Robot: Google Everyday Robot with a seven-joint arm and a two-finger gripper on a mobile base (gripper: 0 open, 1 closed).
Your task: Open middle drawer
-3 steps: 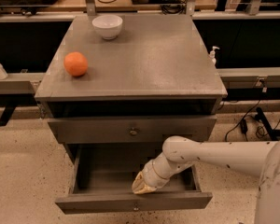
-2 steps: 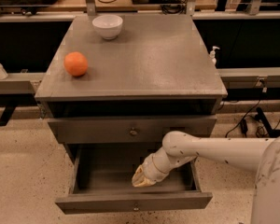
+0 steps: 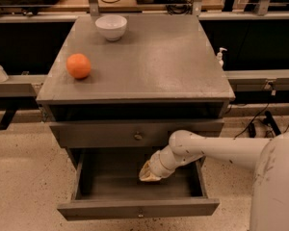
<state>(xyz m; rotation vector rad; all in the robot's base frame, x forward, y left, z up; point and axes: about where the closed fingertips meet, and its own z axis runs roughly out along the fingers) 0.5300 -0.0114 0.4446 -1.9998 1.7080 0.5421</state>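
**Pincer drawn back from the front panel, middle drawer pulled out**

Against the view a second ago, my pincer (image 3: 149, 173) sits farther from the drawer's front panel and closer to the cabinet body. The pale arm (image 3: 216, 150) behind it has moved a little with it. The middle drawer (image 3: 96, 210) has not shifted; it is pulled out as far as it was then.

The pincer hangs inside that drawer, over its grey floor and roughly midway between the side walls. The drawer's front panel and small round knob (image 3: 141, 212) lie just nearer to me than the pincer. I cannot tell how far open the pincer is; it looks to have hold of nothing, though its tip is partly masked by the wrist. It is apart from the knob.

Just above the pincer is the top drawer (image 3: 96, 134), pushed in, its own knob almost straight over the pincer.

Higher still is the cabinet top (image 3: 154, 61). An orange (image 3: 78, 65) lies on it up and to the left of the pincer. A white bowl (image 3: 111, 27) stands beyond that at the far edge; from this angle I cannot see what it holds. A small pump bottle (image 3: 220, 57) stands off the cabinet's right edge, up and right of the pincer.
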